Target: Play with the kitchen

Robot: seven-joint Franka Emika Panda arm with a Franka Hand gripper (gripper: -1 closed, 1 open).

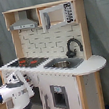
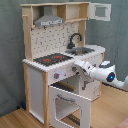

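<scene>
One gripper (image 2: 75, 65) is right up against the kitchen (image 2: 55, 60) front by the knobs; honestly can't tell how open it is.

arm: white, reaching in from the second exterior view's right, roughly level
gripper (image 2: 75, 67): at the arm's far end; fingers not discernible
wrist (image 2: 106, 75): blue-lit
</scene>
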